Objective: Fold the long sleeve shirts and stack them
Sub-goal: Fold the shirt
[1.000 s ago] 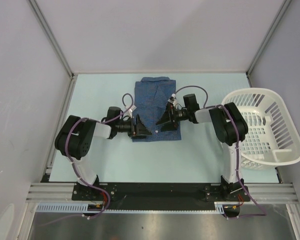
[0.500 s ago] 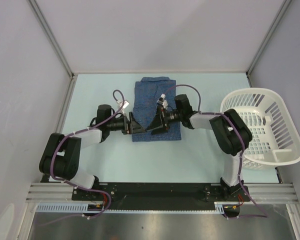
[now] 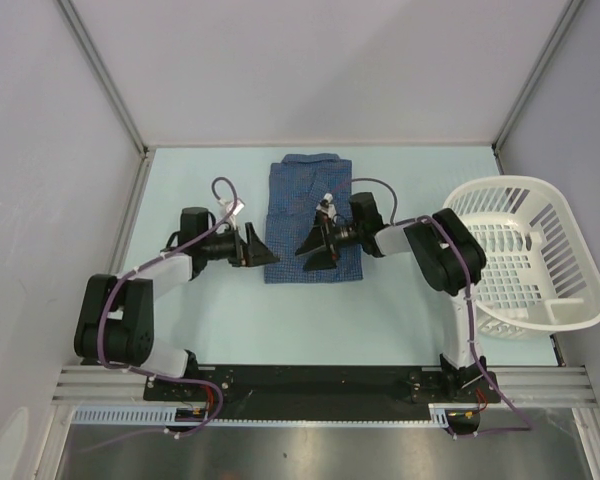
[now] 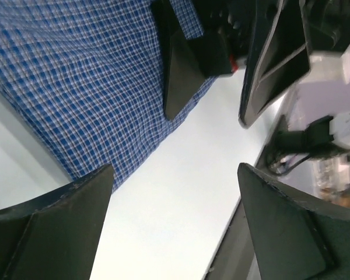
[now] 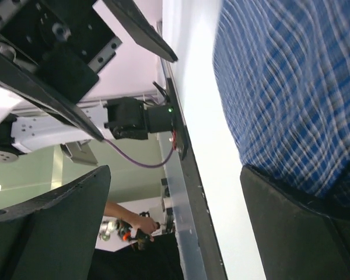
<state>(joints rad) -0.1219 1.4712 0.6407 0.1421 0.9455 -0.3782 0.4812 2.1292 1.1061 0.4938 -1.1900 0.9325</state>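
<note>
A folded blue checked long sleeve shirt (image 3: 305,205) lies on the pale table, collar toward the back. It also shows in the left wrist view (image 4: 81,76) and the right wrist view (image 5: 291,87). My left gripper (image 3: 262,249) is open and empty just left of the shirt's lower left edge. My right gripper (image 3: 313,248) is open and empty over the shirt's lower part, its fingers held above the cloth.
A white slatted laundry basket (image 3: 525,250) stands at the right edge of the table. Grey walls enclose the table (image 3: 400,310) on three sides. The black base rail (image 3: 310,380) runs along the near edge.
Both grippers have moved left along the shirt's lower part. The left arm has drawn back to the left, off the cloth. The shirt has not moved.
</note>
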